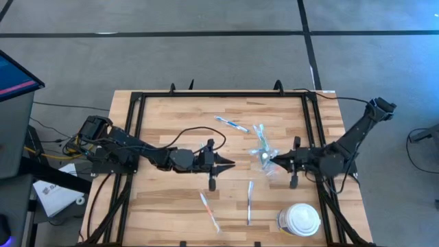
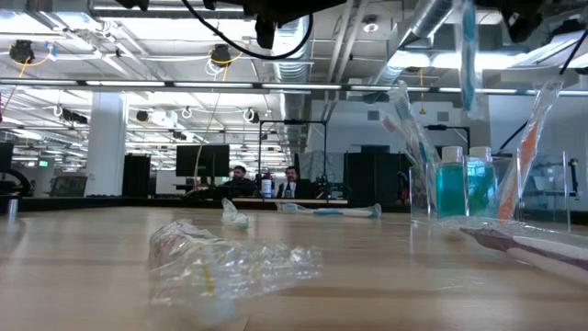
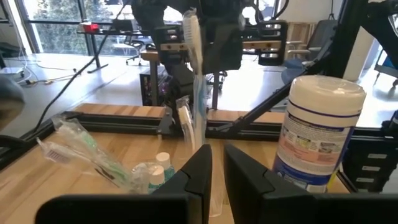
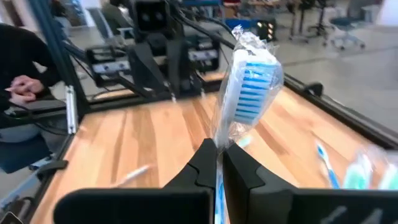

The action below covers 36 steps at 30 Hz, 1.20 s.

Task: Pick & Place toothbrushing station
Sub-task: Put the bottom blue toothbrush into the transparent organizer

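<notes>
The clear cup stands on the table right of centre, with teal tubes and wrapped toothbrushes leaning out of it. My right gripper is high above the cup, shut on a wrapped blue-and-white toothbrush that stands upright. The same toothbrush shows from behind in the left wrist view. My left gripper faces it from the table's middle; its fingers stand almost together with nothing seen between them. Four more toothbrushes lie flat on the table. My right gripper pinches the toothbrush's handle, a little below the head, between its two fingers through the clear wrapper. The fingers come level from the table's right side and lie across the handle. The brush stands upright, head up, lifted clear of the table.
A large white lidded container stands at the near right corner. A black frame runs round the tabletop. Crumpled clear wrapping lies near the front edge. A person's hands show beyond the table.
</notes>
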Motion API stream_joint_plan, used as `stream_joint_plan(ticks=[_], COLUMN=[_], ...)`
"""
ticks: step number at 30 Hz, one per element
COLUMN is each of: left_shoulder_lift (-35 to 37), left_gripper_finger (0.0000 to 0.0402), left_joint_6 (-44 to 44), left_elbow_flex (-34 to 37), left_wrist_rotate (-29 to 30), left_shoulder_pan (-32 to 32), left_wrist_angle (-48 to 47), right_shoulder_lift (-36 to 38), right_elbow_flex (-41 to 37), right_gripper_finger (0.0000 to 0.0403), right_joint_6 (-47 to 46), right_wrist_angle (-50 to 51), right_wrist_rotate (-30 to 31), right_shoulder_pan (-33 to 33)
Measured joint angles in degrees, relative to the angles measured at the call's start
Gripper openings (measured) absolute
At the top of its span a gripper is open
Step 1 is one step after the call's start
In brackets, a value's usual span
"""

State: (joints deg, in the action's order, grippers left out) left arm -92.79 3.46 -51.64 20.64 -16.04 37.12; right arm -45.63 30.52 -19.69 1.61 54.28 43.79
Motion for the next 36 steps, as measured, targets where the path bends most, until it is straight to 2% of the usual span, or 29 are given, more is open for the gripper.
stream_joint_plan(ticks=[8,11,15,24,36], left_shoulder_lift=[-0.02,-0.02,-0.04,-0.04,-0.04], left_gripper_finger=[0.0034,0.0035,0.0034,0.0034,0.0034], left_joint_6=[0.0,0.01,0.0,0.0,0.0], left_elbow_flex=[0.0,0.0,0.0,0.02,0.02], left_wrist_rotate=[0.04,0.07,0.06,0.07,0.07], left_shoulder_pan=[-0.23,-0.23,-0.23,-0.23,-0.23], left_wrist_angle=[-0.26,-0.26,-0.28,-0.28,-0.3], right_shoulder_lift=[0.02,0.0,-0.35,-1.29,-8.58], right_elbow_flex=[0.0,0.0,-0.02,-0.02,-0.02], right_gripper_finger=[0.0,0.0,0.0,0.0,0.0], right_joint_6=[-3.75,-8.6,-16.44,-20.46,-27.16], right_wrist_angle=[3.59,8.37,14.34,17.41,18.12], right_wrist_rotate=[7.64,10.19,11.3,11.85,13.47], right_shoulder_pan=[5.94,7.22,8.04,8.29,8.15])
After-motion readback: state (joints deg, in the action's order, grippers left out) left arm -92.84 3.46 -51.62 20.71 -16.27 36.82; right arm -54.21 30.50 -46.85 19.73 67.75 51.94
